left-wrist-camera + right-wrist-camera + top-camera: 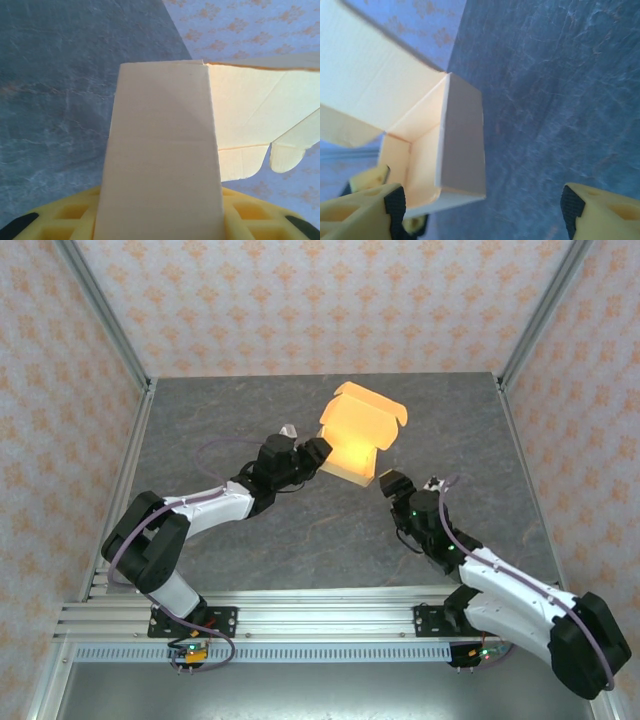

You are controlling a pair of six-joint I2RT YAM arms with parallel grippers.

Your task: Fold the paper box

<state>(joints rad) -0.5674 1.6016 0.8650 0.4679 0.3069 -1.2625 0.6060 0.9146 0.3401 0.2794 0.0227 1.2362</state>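
Your left gripper (pixel 318 452) appeared to pinch the paper box (pixel 358 440) by its left wall, lid flap upright; your right gripper (pixel 390 483) hung spread wide beside the near corner.

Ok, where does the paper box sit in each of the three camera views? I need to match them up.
Top external: paper box just above centre, lid raised on its far side.
Left wrist: paper box wall runs up the middle, lid open at upper right.
Right wrist: paper box left of centre, inside showing, lid at upper left.
Shared landmark: the grey marbled table.
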